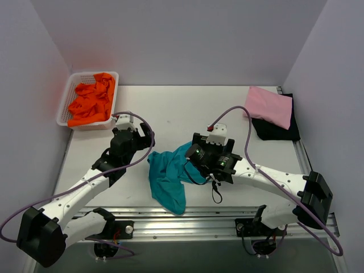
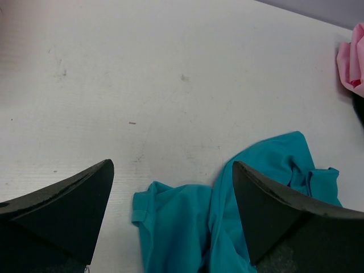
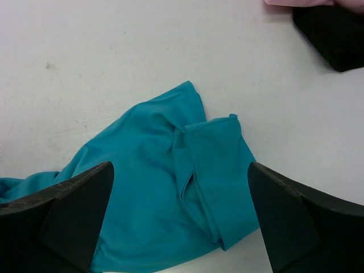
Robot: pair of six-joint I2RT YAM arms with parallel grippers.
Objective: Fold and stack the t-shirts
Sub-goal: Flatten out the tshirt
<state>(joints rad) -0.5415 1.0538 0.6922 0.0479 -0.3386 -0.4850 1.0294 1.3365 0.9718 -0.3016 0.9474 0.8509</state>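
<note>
left gripper (image 2: 172, 165): standing wide open, fingers (image 2: 68, 210) spread well apart, holding nothing; hovering well above the table (image 1: 187, 111), with the left edge of the teal shirt (image 2: 176, 227) lying just ahead of the gap and running under the right-hand finger.
right gripper (image 3: 180, 165): gaping just as wide, gripping nothing; pointing more forward than down above the teal shirt, with cloth showing across nearly the whole gap between its fingers.
teal shirt: lying crumpled and unfolded near the front of the table, between the two grippers; trailing from beside the right gripper down toward the near edge in the overhead view; showing one hemmed flap, apparently a sleeve, doubled over the body in the right wrist view.
pink shirt (image 1: 268, 106): lying folded flat at the far right of the table, resting partly on the black shirt (image 1: 280, 129).
black shirt: lying beneath the pink one, sticking out at its near and right sides, close to the table's right edge; well apart from the teal shirt.
orange shirts (image 1: 91, 101): lying bunched together inside the basket (image 1: 62, 109), filling most of it.
basket: sitting at the far left of the table, just beyond the left arm's wrist.
cables (image 1: 248, 139): looping in purple arcs from each wrist back along the arms.
</note>
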